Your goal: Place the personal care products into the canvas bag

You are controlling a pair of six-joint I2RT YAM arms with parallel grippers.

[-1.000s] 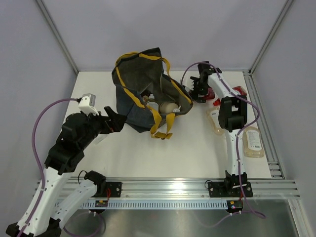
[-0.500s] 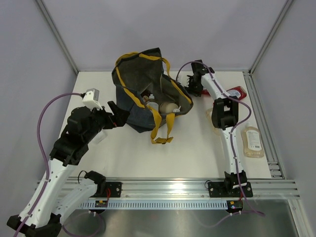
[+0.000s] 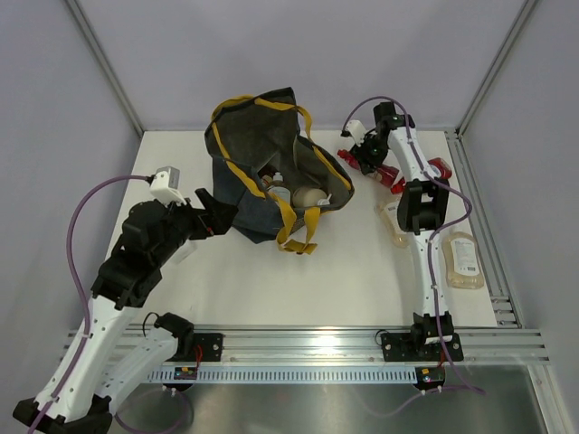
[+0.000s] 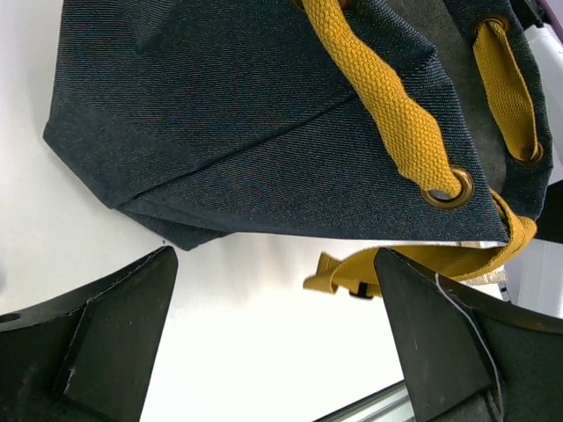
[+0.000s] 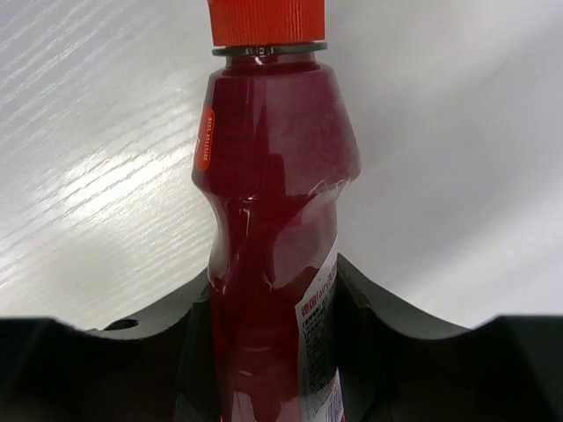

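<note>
My right gripper (image 3: 369, 154) is shut on a dark red bottle (image 3: 389, 179) with a red cap, right of the canvas bag (image 3: 262, 163). In the right wrist view the red bottle (image 5: 273, 176) is pinched between the black fingers (image 5: 387, 325), its soft body dented, cap pointing away. A second red bottle (image 3: 441, 167) lies further right. Two pale beige bottles (image 3: 394, 222) (image 3: 464, 260) lie near the right arm, and another beige one (image 3: 308, 195) shows inside the bag's mouth. My left gripper (image 3: 213, 213) stands open by the bag's left side, with the navy fabric (image 4: 264, 114) and mustard strap (image 4: 387, 114) just beyond it.
A metal rail (image 3: 470, 172) runs along the table's right edge next to the bottles. The bag's yellow handle loop (image 3: 297, 237) trails onto the white tabletop (image 3: 298, 289) toward the front. Grey walls close the back and sides.
My right gripper has closed around the dark red bottle and turned a little. My left arm has edged closer to the bag, still open.
</note>
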